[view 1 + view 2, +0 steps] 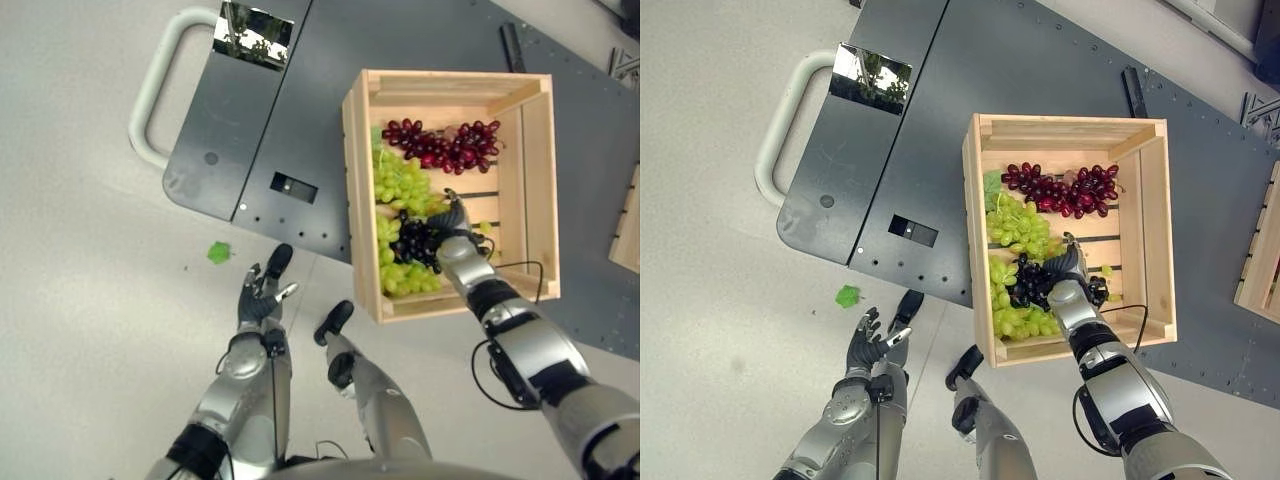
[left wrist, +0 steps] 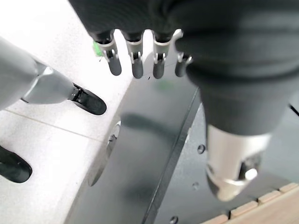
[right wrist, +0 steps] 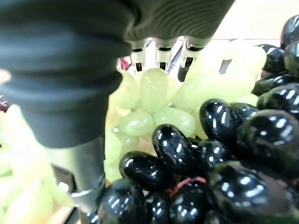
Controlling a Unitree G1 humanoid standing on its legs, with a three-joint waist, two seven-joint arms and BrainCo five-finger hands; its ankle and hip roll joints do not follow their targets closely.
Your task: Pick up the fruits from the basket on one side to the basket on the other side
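Observation:
A wooden crate [image 1: 357, 180] stands on a dark grey platform [image 1: 300, 100]. It holds red grapes [image 1: 445, 145] at its far end, green grapes [image 1: 400, 180] along its left side and a black bunch [image 1: 413, 242] near its front. My right hand [image 1: 455, 235] is inside the crate, just right of the black grapes [image 3: 219, 154]. Its fingers [image 3: 158, 51] are straight, with their tips at the green grapes [image 3: 154, 93], and the thumb hangs beside the black bunch. My left hand [image 1: 258, 300] hovers open and empty over the floor by the platform's edge, its fingers [image 2: 135, 65] straight.
A white tubular handle [image 1: 150, 90] sticks out from the platform's left end. A small green leaf scrap [image 1: 219, 252] lies on the pale floor near my left hand. Part of a second wooden crate [image 1: 1260, 250] shows at the right edge.

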